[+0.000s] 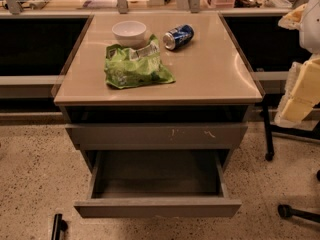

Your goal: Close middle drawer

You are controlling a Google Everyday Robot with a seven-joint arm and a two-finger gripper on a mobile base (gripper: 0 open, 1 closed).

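The middle drawer point(157, 207) is pulled far out of the cabinet, and its plain grey front stands near the bottom of the view. Its inside point(156, 176) looks empty. Above it, the wider grey front with white scratch marks point(156, 135) stands slightly out under the countertop. My gripper point(296, 96) is a cream-coloured shape at the right edge of the view. It hangs beside the cabinet's right side, well above and to the right of the open drawer, and touches nothing.
On the beige countertop point(210, 79) lie a green chip bag point(134, 66), a white bowl point(129, 32) and a blue can point(178, 36) on its side. Chair legs and casters point(292, 211) stand on the speckled floor at right. A black bar point(58, 226) is at bottom left.
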